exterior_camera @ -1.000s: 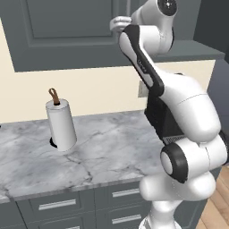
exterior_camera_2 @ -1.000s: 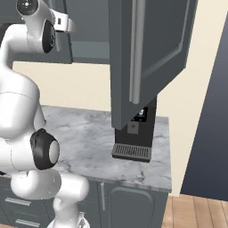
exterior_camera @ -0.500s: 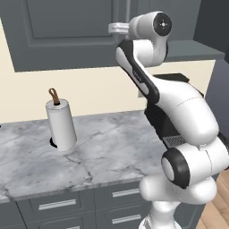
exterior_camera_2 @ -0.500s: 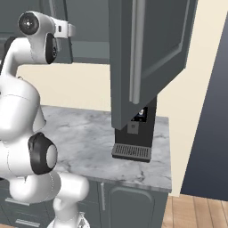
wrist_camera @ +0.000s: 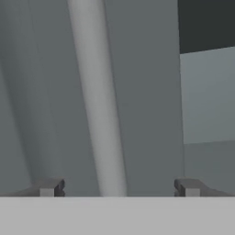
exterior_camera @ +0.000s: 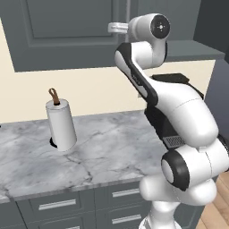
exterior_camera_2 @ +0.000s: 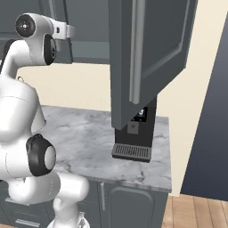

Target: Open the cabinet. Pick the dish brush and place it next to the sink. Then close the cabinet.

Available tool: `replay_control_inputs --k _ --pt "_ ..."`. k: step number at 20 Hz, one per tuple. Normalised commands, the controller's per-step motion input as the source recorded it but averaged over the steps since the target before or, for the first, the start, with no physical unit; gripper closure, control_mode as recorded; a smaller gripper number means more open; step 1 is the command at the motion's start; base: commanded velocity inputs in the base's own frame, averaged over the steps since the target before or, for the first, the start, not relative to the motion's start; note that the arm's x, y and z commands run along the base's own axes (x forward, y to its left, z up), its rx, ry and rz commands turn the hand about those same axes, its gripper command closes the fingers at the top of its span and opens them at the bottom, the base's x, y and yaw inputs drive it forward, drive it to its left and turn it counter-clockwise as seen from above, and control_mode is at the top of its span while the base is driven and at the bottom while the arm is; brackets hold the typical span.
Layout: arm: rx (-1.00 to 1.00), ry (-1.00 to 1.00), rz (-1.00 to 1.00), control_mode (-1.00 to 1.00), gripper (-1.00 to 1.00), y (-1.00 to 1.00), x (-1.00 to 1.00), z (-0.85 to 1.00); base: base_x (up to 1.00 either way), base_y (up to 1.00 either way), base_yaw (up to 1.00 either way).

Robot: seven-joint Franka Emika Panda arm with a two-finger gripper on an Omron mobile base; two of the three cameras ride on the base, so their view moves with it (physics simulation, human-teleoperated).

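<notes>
Reaching: my pincer (wrist_camera: 118, 187) is up at the cabinet (exterior_camera: 71, 31), tips spread wide with the silver bar handle (wrist_camera: 98, 101) standing between them, untouched.
Pincer tips: one finger (wrist_camera: 48, 187) sits left of the bar, the other right, pinching nothing.
Cabinet: left door shut behind my hand; right door (exterior_camera_2: 149, 53) swung open over the table (exterior_camera_2: 84, 138).
Table: white paper-towel roll (exterior_camera: 61, 124) upright at left; dark coffee machine (exterior_camera_2: 133, 138) under the open door.
Dish brush: I cannot tell where it is.

Even, soft rendered light is filling all views; the paper-towel roll (exterior_camera: 61, 125) is casting a faint shadow, and the hand view is showing blurred, soft-edged surfaces.
</notes>
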Motion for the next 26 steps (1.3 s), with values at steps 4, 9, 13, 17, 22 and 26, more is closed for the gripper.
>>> replay_control_inputs --k 4,9,13,17,22,26 --pt "0.0 0.0 0.0 -1.0 1.0 0.0 0.0 0.0 0.0 0.0 0.0" --pt "0.0 0.0 0.0 -1.0 1.0 0.19 0.0 0.0 0.0 0.0 0.0" --pt "-0.01 0.0 0.0 -1.0 1.0 0.77 -0.24 0.0 0.0 0.0 0.0" --pt "-0.03 0.0 0.0 -1.0 1.0 0.81 -0.54 0.0 0.0 0.0 0.0" --pt "-0.04 0.0 0.0 -1.0 1.0 0.72 -0.52 0.0 0.0 0.0 0.0" --pt "-0.03 0.0 0.01 -1.0 1.0 0.68 -0.82 0.0 0.0 0.0 0.0"
